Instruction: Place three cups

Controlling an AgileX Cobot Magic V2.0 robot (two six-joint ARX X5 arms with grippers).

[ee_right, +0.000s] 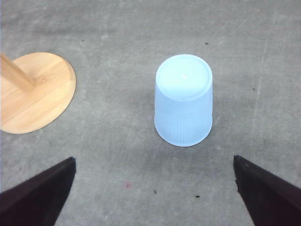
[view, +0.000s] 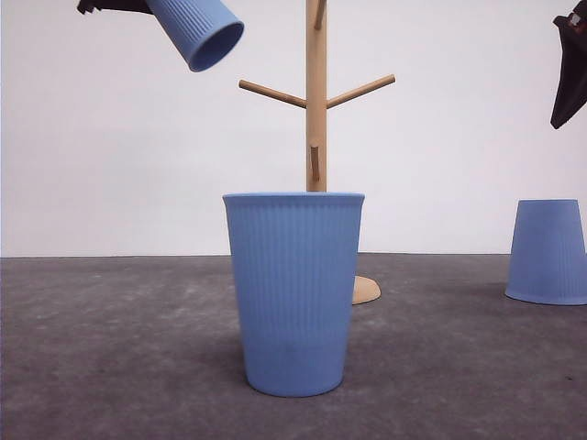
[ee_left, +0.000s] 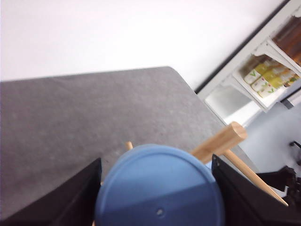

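Item one, the held cup (view: 200, 30): I have it in the left gripper (ee_left: 157, 197), raised high at the upper left of the front view, tilted with its open mouth facing down and toward the wooden rack (view: 316, 110); in the left wrist view its smooth flat base (ee_left: 160, 188) sits between the two dark fingers (ee_left: 70, 197), which are clamped on its sides; the rack's pegs (ee_left: 221, 141) show just behind it.

Item two, the near cup (view: 295, 293): upright, mouth up, standing on the grey table (view: 110, 348) in the centre foreground, in front of the rack's post and partly covering its round base (view: 367, 291); ribbing on the upper body, smooth lower part.

Item three, the inverted cup (view: 548, 252): mouth down on the table at the right edge of the front view, well apart from the near cup; in the right wrist view I see it (ee_right: 183, 101) from above, base up, beside the rack's disc base (ee_right: 35, 92) but not touching it.

Item four, the right gripper (ee_right: 153, 188): hovering above the inverted cup, fingers (ee_right: 42, 195) spread wide and grasping nothing; its dark tip shows at the upper right of the front view (view: 570, 73).
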